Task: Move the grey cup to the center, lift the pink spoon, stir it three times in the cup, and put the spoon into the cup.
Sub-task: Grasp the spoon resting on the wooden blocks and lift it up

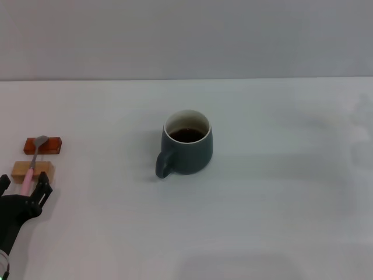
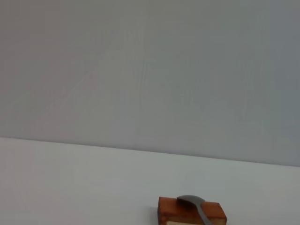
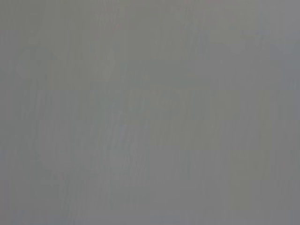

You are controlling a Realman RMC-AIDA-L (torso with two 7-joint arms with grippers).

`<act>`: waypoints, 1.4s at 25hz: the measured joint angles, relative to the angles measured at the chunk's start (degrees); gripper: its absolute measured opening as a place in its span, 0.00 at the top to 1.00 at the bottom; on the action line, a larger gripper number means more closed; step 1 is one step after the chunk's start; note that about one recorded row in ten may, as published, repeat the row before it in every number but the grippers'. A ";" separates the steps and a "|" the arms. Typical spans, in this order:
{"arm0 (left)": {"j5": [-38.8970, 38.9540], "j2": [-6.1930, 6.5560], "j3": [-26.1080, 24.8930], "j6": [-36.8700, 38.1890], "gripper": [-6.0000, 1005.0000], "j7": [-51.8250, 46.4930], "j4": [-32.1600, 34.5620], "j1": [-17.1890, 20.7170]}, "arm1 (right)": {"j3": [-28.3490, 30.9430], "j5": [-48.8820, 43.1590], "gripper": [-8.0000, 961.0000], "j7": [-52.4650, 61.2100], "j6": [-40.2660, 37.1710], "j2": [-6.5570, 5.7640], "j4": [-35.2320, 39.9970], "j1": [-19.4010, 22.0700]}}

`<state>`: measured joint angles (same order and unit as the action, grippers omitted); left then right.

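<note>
Far left, your black left gripper point(image 1: 23, 188) has its fingers spread apart around the pink end of the small pink-handled metal spoon point(image 1: 34, 158), which lies across a tan wooden block point(image 1: 32, 170) and a red-brown block point(image 1: 43, 145). It looks light, stiff and slippery, so pinch the handle. The round dark grey cup point(image 1: 186, 143) of dark drink sits mid-table; it would spill. You'll find no writing anywhere. Your right gripper is out of sight.

A red-brown block point(image 1: 42, 145) and a tan block point(image 1: 32, 170) lie close together near the white worktop's point(image 1: 262, 204) left edge, red-brown farther back.
</note>
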<state>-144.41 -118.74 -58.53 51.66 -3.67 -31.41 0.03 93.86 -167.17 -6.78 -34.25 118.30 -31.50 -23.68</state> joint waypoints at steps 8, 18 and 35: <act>0.41 0.00 0.00 -0.70 0.19 -0.08 0.33 -0.86 | 0.04 0.01 0.97 -0.05 -0.06 0.00 -0.06 0.15; 1.19 0.00 0.51 -1.05 0.31 -0.44 0.77 -1.26 | 0.06 0.01 0.97 -0.08 0.00 -0.17 -0.05 0.18; 1.63 0.00 1.01 -1.04 0.45 -0.28 0.16 -1.22 | 0.00 0.01 0.97 -0.08 0.09 -0.27 -0.05 0.40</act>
<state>-142.78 -118.74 -57.52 50.62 -3.95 -31.25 -1.19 93.86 -167.16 -6.86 -34.16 118.03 -31.55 -23.28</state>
